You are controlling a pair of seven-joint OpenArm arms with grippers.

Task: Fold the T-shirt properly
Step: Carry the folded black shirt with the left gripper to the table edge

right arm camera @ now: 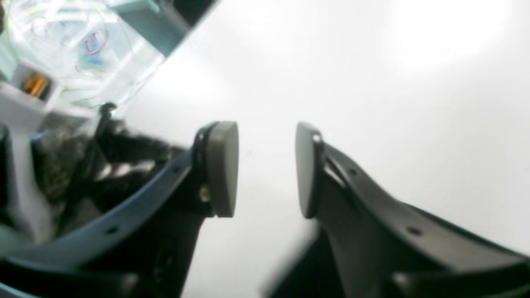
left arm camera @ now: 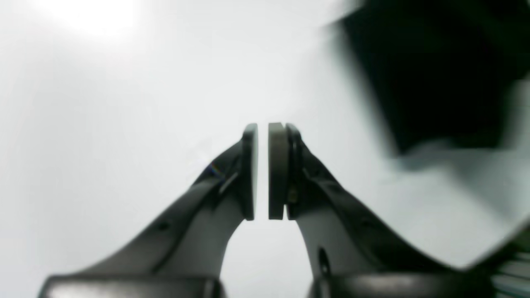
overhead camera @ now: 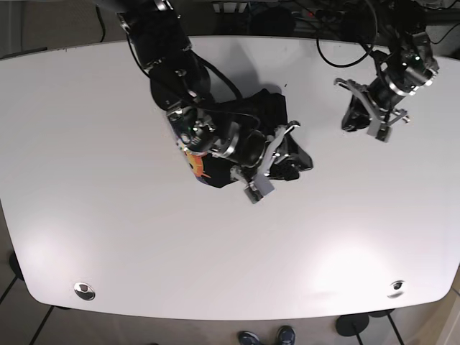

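Closest to our left wrist camera, we see the left end effector [left arm camera: 262, 171] with its pads [left arm camera: 276, 170] nearly pressed together, only a thin slit between them and nothing caught there; it hangs over bare white tabletop [left arm camera: 103, 136], and a dark blurred shape sits at the upper right of that view, which we cannot identify. In our right wrist view the right end effector [right arm camera: 267, 169] is spread, its pads [right arm camera: 223, 167] well apart with only white tabletop showing between them. From the base view we find the black T-shirt [overhead camera: 269, 115] folded into a bundle near the middle of the tabletop [overhead camera: 86, 144], an orange print [overhead camera: 195, 164] showing at its left edge. We see the right end effector [overhead camera: 273, 159] directly above the bundle, while the left end effector [overhead camera: 375, 108] is well apart from the T-shirt, toward the far right edge.
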